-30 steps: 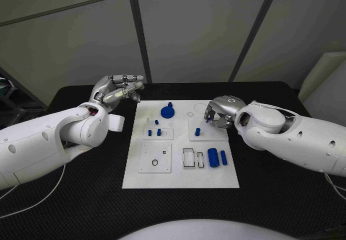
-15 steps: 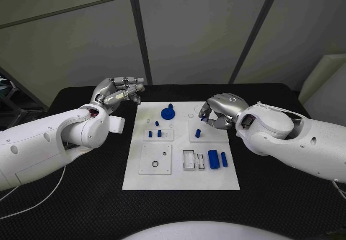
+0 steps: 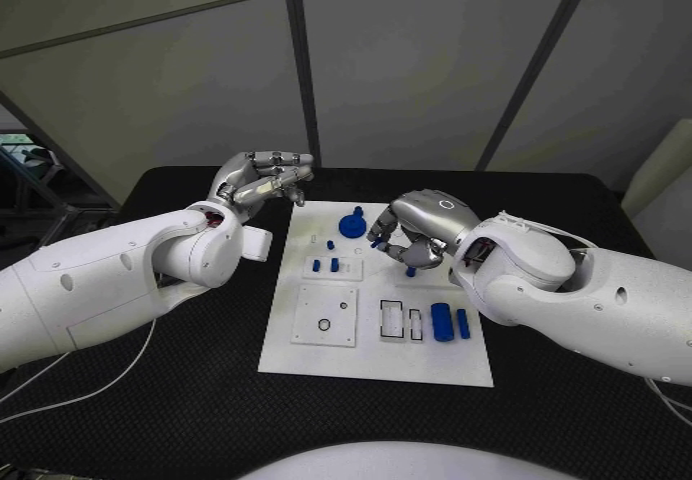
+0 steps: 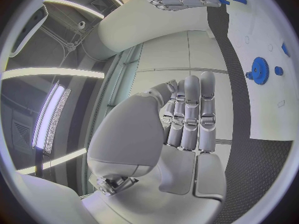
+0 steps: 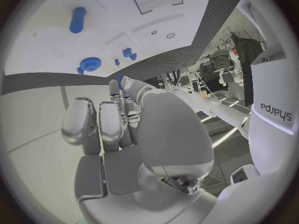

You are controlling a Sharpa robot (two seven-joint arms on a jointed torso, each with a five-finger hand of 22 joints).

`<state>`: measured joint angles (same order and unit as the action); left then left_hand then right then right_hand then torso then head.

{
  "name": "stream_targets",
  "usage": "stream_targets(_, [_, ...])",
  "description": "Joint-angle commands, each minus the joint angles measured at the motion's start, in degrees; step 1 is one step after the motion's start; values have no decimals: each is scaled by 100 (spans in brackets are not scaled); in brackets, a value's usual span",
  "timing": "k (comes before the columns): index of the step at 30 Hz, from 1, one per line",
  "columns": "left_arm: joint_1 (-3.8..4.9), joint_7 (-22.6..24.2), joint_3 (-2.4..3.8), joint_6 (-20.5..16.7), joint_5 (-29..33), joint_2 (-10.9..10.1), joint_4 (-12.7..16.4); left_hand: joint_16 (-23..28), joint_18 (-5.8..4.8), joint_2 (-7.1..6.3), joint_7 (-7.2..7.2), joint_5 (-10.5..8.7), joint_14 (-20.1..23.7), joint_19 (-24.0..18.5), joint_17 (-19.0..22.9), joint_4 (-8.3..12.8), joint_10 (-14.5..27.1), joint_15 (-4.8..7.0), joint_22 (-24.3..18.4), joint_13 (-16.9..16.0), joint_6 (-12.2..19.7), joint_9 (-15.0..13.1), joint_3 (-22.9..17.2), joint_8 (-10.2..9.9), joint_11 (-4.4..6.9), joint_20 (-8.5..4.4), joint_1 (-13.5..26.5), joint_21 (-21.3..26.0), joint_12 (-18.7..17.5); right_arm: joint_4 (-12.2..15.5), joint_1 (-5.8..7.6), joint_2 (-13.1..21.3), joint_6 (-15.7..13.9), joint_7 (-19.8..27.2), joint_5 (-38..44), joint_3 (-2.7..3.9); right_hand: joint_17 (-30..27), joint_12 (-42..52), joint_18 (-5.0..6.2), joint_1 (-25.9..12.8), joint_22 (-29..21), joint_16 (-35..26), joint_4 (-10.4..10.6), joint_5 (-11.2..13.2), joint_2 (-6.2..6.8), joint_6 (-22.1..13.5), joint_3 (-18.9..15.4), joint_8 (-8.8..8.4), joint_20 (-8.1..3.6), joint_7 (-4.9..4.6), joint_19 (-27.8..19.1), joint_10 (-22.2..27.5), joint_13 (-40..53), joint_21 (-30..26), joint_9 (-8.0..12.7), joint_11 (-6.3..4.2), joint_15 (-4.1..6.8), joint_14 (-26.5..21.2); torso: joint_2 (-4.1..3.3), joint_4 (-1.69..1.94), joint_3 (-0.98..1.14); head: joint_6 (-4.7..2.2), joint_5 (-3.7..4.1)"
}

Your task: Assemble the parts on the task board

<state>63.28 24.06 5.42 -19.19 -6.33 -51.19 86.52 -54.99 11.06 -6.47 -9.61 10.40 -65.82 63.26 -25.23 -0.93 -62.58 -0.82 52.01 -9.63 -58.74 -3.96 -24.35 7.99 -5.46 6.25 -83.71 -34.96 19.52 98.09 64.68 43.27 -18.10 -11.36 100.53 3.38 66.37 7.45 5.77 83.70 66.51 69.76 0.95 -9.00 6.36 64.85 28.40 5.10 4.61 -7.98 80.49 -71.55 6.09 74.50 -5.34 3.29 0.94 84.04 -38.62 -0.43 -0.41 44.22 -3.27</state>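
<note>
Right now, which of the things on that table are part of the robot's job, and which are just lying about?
Part of the job:
- white board
- blue gear
- blue cylinder
- blue bar
- two short blue pegs
- small blue piece under the right hand

Just there:
- black table
- left hand, raised beside the board

A robotics lab or test cell. A black table [image 3: 173, 370] with a textured mat top stands before plain grey wall panels [image 3: 418, 70] split by dark vertical seams. The left wrist view shows long ceiling strip lights [image 4: 53, 117]. The right wrist view shows equipment on stands [image 5: 224, 59] at the room's edge, too small to identify.
</note>
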Motion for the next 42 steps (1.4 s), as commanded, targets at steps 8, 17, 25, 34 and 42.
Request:
stream_targets(8, [31,-7,5,50,13,98,-55,17,-61,-31,-33,34,43,-12,7,22,54,-4,10,-1,16,11,-5,7,-6,-1,-8,-25,39,-330,-244,-491,310,293,-267,-144,11,-13,-103,-21,19,43,11,-27,23,-22,36,-19,34,-28,-6,-1,-1,25,-3,52,6,250,-14,-2,4,56,-290])
stream_targets(17, [47,-15,6,47,13,158,-81,18,-62,-35,-36,32,45,-16,7,22,62,-8,14,0,25,12,-7,4,-9,2,4,-27,41,-459,-390,-691,452,325,-274,-215,11,-24,-102,-44,20,51,11,-47,30,-31,28,-28,37,-32,-13,2,4,28,-1,55,4,248,-14,-1,13,156,-476])
stream_targets(25, [50,-19,6,51,13,186,-95,18,-64,-33,-39,31,46,-22,7,18,68,-12,17,0,30,12,-9,4,-12,6,22,-29,46,-511,-450,-766,520,345,-221,-240,16,-28,-103,-46,27,58,8,-61,24,-31,30,-30,38,-30,-13,1,7,34,-2,54,4,248,-7,-18,17,205,-561])
stream_targets(34, [50,-26,6,56,13,205,-109,13,-67,-32,-43,18,46,-36,5,-21,86,-26,19,-2,39,11,9,8,-18,22,108,-25,62,-530,-489,-820,611,363,-77,-275,13,-32,-103,-47,34,60,0,-78,23,-29,31,-30,38,-29,-14,-1,11,40,-3,53,4,247,-7,-11,12,249,-611])
stream_targets(42, [50,-33,6,67,13,216,-118,11,-66,-32,-43,15,45,-38,5,-24,89,-27,19,-2,41,11,11,9,-19,24,119,-24,65,-551,-497,-847,682,358,-3,-324,13,-32,-103,-47,34,60,0,-79,23,-29,31,-30,38,-29,-14,-1,11,40,-3,53,4,247,-6,-14,11,274,-636])
